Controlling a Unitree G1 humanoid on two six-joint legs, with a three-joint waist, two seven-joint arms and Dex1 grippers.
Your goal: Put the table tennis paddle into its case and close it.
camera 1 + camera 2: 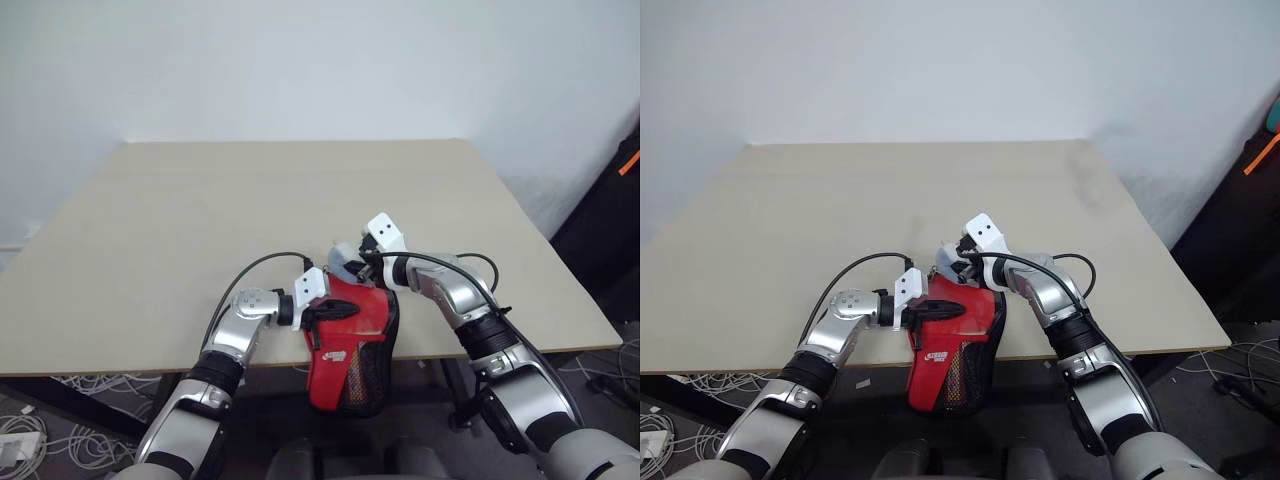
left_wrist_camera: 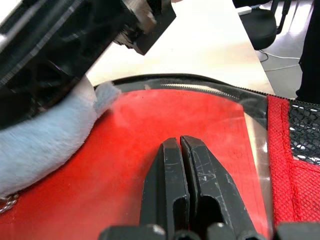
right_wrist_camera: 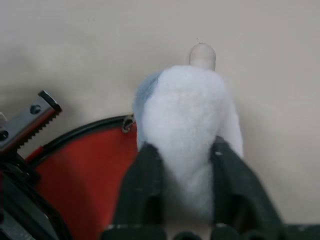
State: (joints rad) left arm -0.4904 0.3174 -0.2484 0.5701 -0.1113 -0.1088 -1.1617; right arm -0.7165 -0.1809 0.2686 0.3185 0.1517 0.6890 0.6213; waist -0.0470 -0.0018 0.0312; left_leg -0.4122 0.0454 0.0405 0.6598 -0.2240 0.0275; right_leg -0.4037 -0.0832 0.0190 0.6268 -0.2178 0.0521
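Case (image 1: 350, 350): paddle-shaped soft pouch, red front with white logo, black mesh pocket and black zip edging, hanging over the near edge of the pale wooden bench (image 1: 200, 220), its round end level with the benchtop. Left gripper (image 1: 335, 310): black fingers pressed together, lying on the red front. Right gripper (image 3: 186, 172): fingers clamped on a pale blue-white fluffy tuft (image 3: 187, 125) at the case's rounded zip edge.
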